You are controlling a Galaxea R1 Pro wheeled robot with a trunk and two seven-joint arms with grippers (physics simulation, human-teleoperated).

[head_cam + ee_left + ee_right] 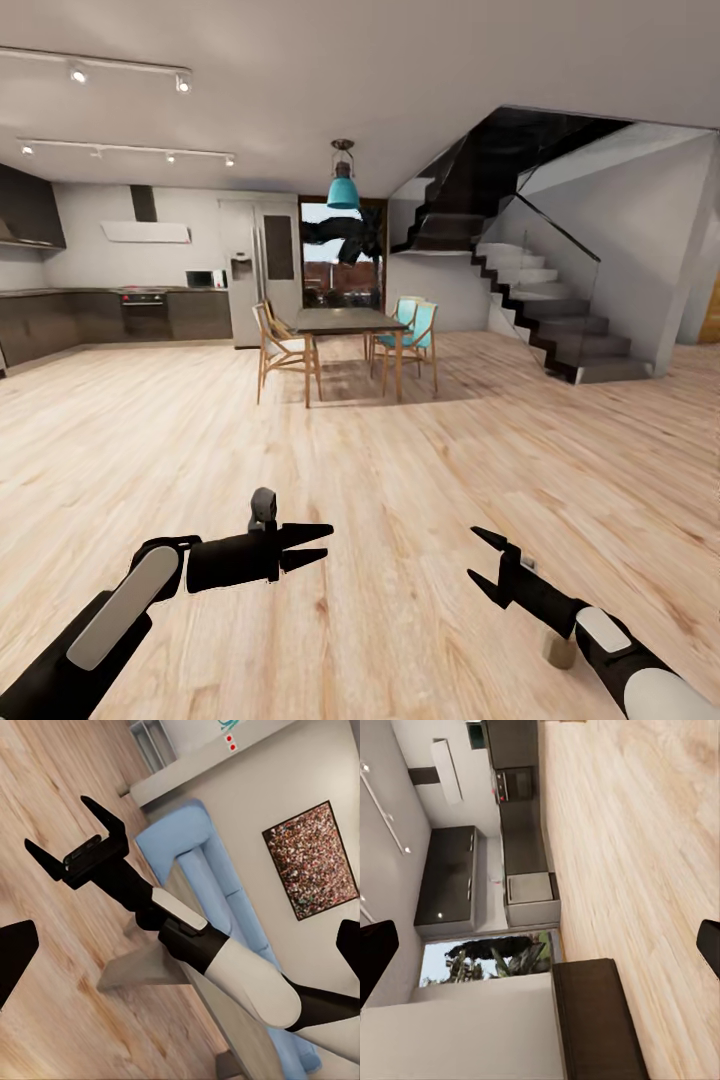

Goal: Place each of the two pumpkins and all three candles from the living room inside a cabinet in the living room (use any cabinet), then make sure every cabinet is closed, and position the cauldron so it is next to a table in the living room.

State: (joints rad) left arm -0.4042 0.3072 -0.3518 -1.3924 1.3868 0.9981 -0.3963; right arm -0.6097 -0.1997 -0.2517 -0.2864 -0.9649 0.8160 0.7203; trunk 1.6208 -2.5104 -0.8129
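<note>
Both arms reach forward low over the pale wood floor [400,480] of an open-plan room. The left gripper [318,545] points inward with its jaws spread wide and nothing between them; the right gripper [487,560] has its jaws spread wide, also empty. A small beige-tan lump, apparently one of the candles [560,650], stands on the floor just beside the right forearm. Farther off stands a dining table [350,322] with chairs [285,350], kitchen cabinets [100,315] and a fridge [255,270] behind, and a staircase [545,300]. The left wrist view shows a blue sofa [217,885] against a wall.
</note>
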